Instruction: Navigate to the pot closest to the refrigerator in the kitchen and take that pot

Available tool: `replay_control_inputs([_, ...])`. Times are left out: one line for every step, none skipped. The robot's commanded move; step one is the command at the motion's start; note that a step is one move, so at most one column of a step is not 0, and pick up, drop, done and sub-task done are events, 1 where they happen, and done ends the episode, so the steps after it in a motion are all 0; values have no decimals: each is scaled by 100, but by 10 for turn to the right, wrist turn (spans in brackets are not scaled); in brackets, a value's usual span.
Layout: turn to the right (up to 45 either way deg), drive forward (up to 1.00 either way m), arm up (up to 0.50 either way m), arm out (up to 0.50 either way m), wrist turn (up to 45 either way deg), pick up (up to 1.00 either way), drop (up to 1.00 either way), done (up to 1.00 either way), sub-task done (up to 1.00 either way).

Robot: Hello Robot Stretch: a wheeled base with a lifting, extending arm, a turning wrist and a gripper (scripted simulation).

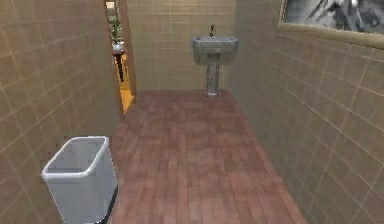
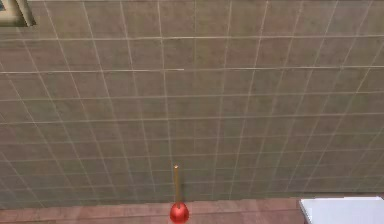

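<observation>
Forward view: sink (image 1: 214,48) far ahead, bin (image 1: 80,178) near left, so navigation is judged the step in hand, and the far-left doorway (image 1: 121,60) must be driven through to seek the pot, whose place, like the jaws' state, cannot be told.

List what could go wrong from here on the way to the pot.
1. The bin stands at the forward view's lower left, short of the doorway on the same side; swinging toward that exit, the base might clip it.
2. The doorway looks narrow, so a poor approach angle could catch its frame.
3. The plunger stands low in the arm side view, seemingly near; a turn in place might knock it over.
</observation>
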Motion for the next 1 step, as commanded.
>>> replay_control_inputs([-30,0,0,0,0,0,0,0,0])
